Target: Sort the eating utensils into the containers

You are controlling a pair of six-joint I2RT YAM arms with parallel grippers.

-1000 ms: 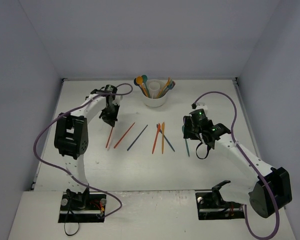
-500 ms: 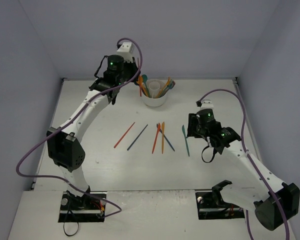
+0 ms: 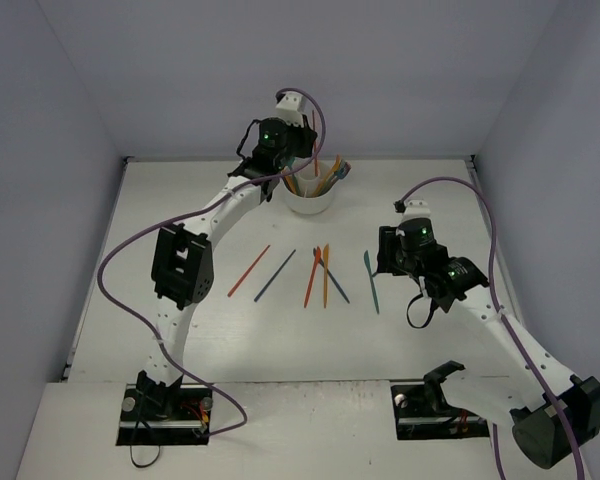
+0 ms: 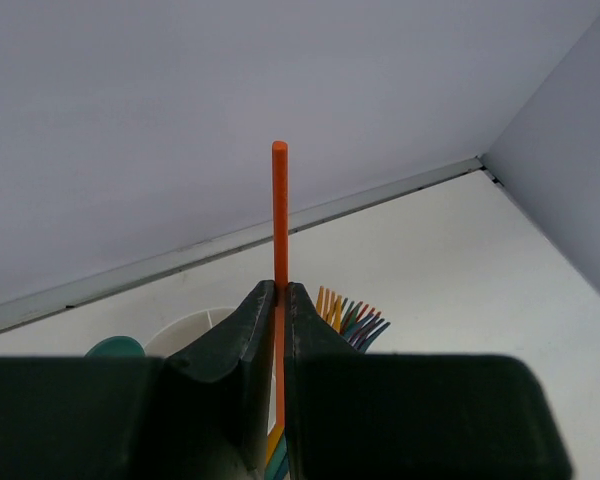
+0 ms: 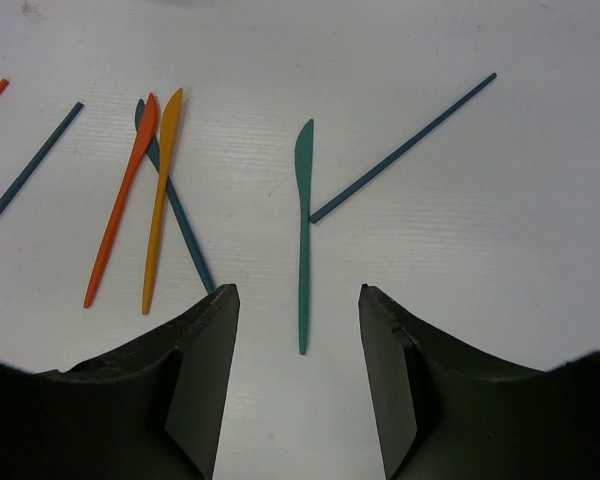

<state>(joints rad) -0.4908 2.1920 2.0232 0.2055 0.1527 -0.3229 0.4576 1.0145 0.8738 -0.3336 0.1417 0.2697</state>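
Left hand (image 4: 277,292) clenches an orange utensil (image 4: 279,200) upright, white cup (image 4: 185,330) below at six o'clock; right hand (image 5: 292,295), released, lines up with the teal knife (image 5: 303,200) running twelve-to-six.

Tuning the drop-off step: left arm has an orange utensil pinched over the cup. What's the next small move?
Probably ease it straight down, then open. The left end effector is shut on the orange utensil, held upright, with the rim of the white cup showing just below. Its head is hidden, so the compartment is unclear.
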